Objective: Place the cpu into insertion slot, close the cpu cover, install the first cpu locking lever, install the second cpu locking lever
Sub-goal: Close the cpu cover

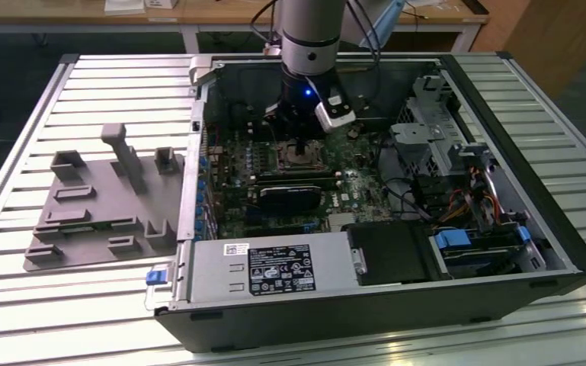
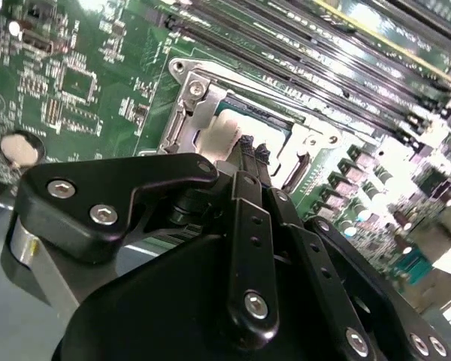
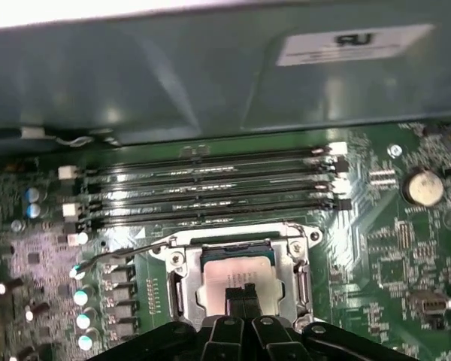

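Computer case (image 1: 374,313) on slatted table (image 1: 120,76); fixture plate (image 1: 89,221) beside it, at the exterior view's left. Cpu (image 3: 237,272) in insertion slot (image 3: 177,284); memory slots (image 3: 210,188) alongside; gripper (image 3: 241,295) over cpu.

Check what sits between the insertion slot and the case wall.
Four long memory slots cross the board between insertion slot and case wall in the first wrist view.

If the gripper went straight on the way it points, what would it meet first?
Probably the small silver-grey square cpu; the gripper, jaws shut, points right at it, though the gap is unclear.
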Available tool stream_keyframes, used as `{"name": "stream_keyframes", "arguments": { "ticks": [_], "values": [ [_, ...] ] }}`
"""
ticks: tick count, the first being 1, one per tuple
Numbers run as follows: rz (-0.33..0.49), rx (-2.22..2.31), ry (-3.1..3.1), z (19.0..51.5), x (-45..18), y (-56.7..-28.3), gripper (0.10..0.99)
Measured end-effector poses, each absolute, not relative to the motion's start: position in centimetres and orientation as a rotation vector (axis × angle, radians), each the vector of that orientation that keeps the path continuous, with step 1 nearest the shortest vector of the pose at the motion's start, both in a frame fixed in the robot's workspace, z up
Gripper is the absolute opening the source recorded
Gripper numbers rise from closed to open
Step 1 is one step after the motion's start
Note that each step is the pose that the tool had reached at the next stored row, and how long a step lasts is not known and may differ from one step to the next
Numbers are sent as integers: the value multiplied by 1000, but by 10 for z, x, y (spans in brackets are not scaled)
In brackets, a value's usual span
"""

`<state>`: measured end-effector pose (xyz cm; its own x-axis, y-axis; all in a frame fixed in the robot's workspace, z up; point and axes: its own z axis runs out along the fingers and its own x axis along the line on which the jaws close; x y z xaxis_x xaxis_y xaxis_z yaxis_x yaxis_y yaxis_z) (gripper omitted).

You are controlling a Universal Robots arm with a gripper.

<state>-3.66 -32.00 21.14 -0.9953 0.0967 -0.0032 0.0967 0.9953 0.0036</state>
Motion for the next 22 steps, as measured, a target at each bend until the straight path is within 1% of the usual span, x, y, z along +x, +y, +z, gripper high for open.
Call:
{"name": "stream_keyframes", "arguments": {
  "ticks": [6, 12, 22],
  "values": [
    [7, 16, 3137, 211, -37, -320, 102],
    [7, -1, 3135, 214, -37, -320, 102],
    [6, -1, 3134, 230, -37, -320, 102]
  ]
}}
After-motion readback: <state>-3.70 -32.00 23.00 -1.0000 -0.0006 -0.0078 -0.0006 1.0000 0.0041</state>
